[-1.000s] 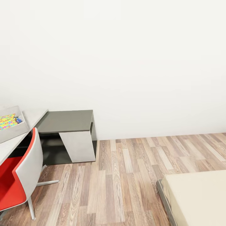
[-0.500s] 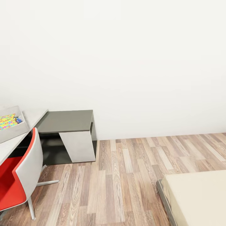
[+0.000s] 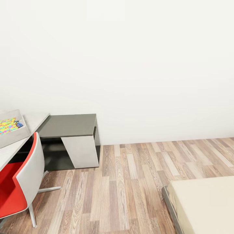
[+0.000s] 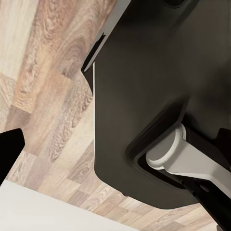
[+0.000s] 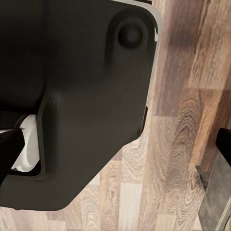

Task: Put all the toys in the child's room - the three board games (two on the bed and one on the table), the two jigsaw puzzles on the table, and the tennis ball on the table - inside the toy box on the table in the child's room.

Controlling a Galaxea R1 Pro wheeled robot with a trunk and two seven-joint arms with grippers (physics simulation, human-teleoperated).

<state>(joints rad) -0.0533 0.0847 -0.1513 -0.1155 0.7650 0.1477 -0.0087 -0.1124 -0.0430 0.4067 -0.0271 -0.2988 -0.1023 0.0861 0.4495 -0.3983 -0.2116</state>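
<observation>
The light grey toy box with flared walls [image 3: 11, 131] sits far left on the pale grey counter [image 3: 13, 148], a multicoloured jigsaw sheet [image 3: 7, 126] already inside. A red-and-white swivel chair [image 3: 22, 182] stands before it; the beige bed [image 3: 208, 203] is near right. Whether either arm's jaws are apart, I cannot tell. Risk: the base clipping the chair while turning.

the toy box [image 3: 13, 136] on the bench [image 3: 35, 122] is cut by the picture's edge; the small blue thing beside the jigsaw puzzle [image 3: 7, 126] inside is too small to tell. the bed [image 3: 208, 204] is cropped.
</observation>
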